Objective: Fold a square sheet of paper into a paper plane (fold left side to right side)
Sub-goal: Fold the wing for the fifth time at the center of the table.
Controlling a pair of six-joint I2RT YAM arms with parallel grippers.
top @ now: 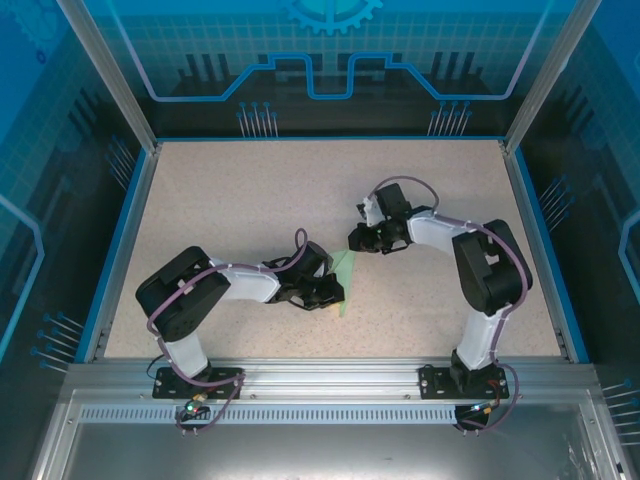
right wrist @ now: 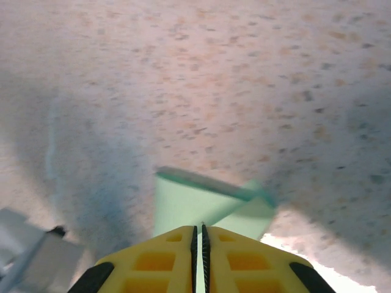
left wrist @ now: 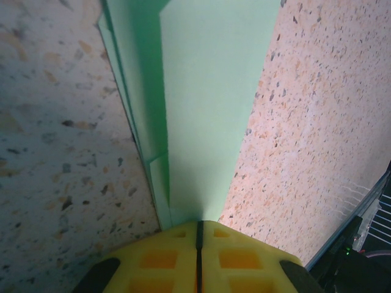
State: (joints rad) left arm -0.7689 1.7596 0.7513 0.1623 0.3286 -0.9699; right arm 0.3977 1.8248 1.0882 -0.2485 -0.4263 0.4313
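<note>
1. This is a robotics lab cell: a left arm (top: 245, 283) and a right arm (top: 435, 232) are bolted side by side to an aluminium rail (top: 330, 372)
2. The speckled table (top: 250, 190) is a plain work surface with blue edging (top: 118, 245), fenced by slanted aluminium frame posts (top: 110, 75)
3. The wall panels (top: 200, 50) around it carry blue printed grid and circuit-line graphics, with a gear (top: 332, 10) at the top
4. Exposed purple cables (top: 405, 182) loop along the arms
</note>
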